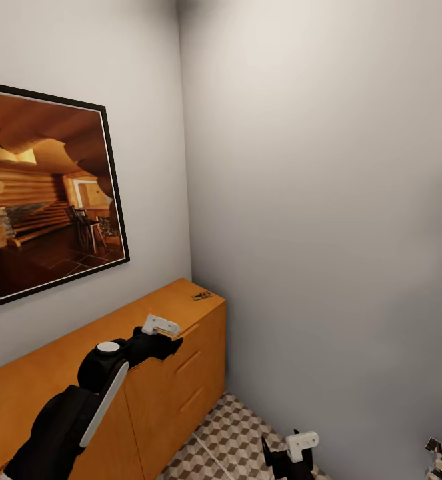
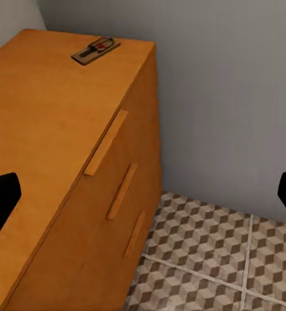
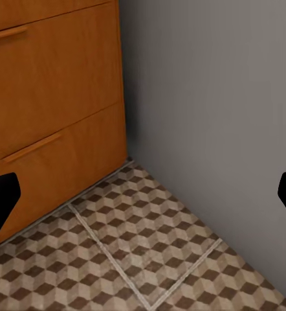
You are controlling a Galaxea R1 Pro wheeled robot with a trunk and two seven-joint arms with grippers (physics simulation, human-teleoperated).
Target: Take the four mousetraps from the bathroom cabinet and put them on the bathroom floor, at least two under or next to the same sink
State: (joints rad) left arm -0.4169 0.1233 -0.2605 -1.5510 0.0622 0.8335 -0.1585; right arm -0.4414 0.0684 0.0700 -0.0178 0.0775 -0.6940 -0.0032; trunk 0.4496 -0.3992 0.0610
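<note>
A single mousetrap [image 2: 96,49] is seen at the far corner of the cabinet [image 1: 61,363] top, its long axis angled, lying ahead of the spread-fingered left gripper [image 1: 171,343], while the likewise spread right gripper [image 1: 289,457] is held low over the bathroom floor [image 3: 149,253].

Cabinet [image 1: 61,373] and framed picture [image 1: 47,193] cut off.

At lower left the cabinet [image 1: 61,373] is orange-brown wood. A brown mousetrap [image 2: 96,50] with dark metal and a red mark lies on its top. The floor [image 3: 149,253] at the bottom has brown, beige and white cube tiles with pale grout. The walls [image 1: 327,200] are plain grey-white.
</note>
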